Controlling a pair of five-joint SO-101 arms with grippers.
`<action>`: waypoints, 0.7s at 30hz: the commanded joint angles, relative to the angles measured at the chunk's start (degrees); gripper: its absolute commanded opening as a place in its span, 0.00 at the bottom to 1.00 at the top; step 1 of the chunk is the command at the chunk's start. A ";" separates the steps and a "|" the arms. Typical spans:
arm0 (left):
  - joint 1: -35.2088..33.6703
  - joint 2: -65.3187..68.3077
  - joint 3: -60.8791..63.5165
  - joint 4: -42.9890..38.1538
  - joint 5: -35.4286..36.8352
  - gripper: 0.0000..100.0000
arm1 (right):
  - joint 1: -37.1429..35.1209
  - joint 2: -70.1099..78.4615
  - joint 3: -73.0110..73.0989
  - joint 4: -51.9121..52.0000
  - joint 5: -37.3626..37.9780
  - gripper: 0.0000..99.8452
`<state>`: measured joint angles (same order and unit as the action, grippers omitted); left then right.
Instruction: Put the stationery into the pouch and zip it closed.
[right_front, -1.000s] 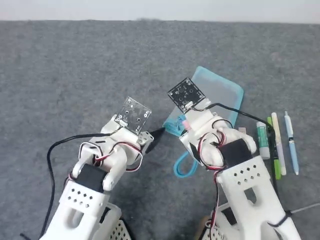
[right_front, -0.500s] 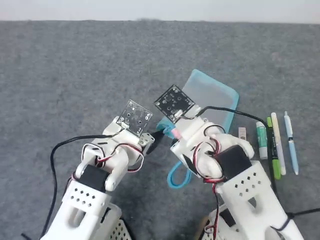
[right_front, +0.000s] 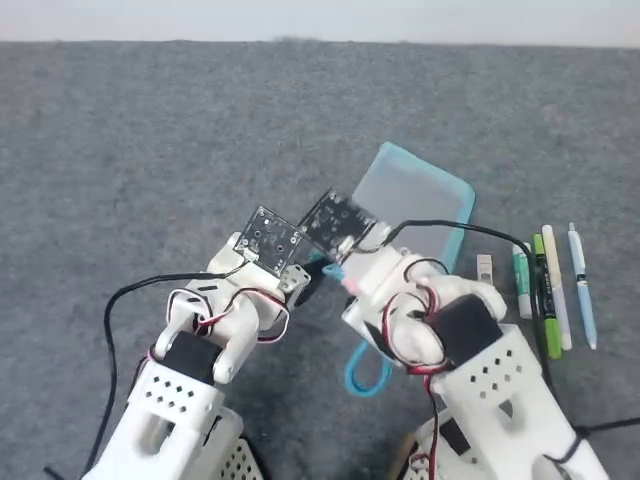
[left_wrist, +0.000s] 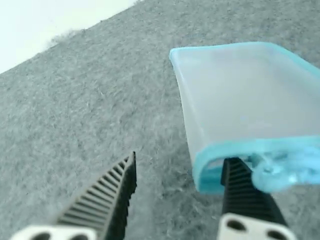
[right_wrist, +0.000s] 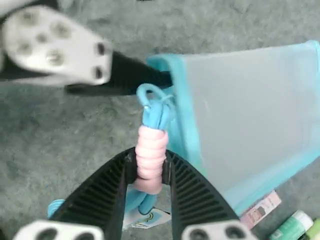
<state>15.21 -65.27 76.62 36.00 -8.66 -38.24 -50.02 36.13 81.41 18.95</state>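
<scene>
The translucent pouch (right_front: 420, 205) with teal trim lies in the middle of the grey mat, its near left corner held up. My right gripper (right_wrist: 149, 157) is shut on the pink zip pull (right_wrist: 149, 162) with its blue cord, at the pouch's (right_wrist: 245, 115) near left corner. My left gripper (left_wrist: 181, 160) stands open at that same corner, one finger (left_wrist: 245, 192) against the teal edge of the pouch (left_wrist: 240, 95), the other over the bare mat. From above the two grippers nearly meet, left gripper (right_front: 308, 280) beside right gripper (right_front: 338, 270). The stationery lies right of the pouch: glue stick (right_front: 522, 280), green pen (right_front: 547, 300), cream pen (right_front: 557, 290), blue pen (right_front: 583, 285).
A small eraser (right_front: 485, 268) lies between the pouch and the glue stick. A blue cord loop (right_front: 365, 372) trails on the mat under the right arm. Open mat stretches to the left and far side. The right arm's cable (right_front: 500, 238) runs over the pens.
My right gripper has moved left with the zip pull, and the pouch has shifted left with it. The pouch's corner has edged up to the left gripper.
</scene>
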 joint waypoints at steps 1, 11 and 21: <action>0.18 -1.49 -0.75 -2.29 0.18 0.26 | -5.14 -4.79 -3.34 2.68 2.55 0.01; 0.26 -1.49 0.13 -3.52 0.18 0.20 | -9.27 -10.51 -3.16 7.96 2.55 0.01; -0.53 -1.58 0.40 -3.52 0.35 0.01 | -4.00 -10.24 0.53 4.97 3.08 0.01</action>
<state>15.47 -65.36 77.93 34.59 -8.66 -45.63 -58.64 36.31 88.35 20.44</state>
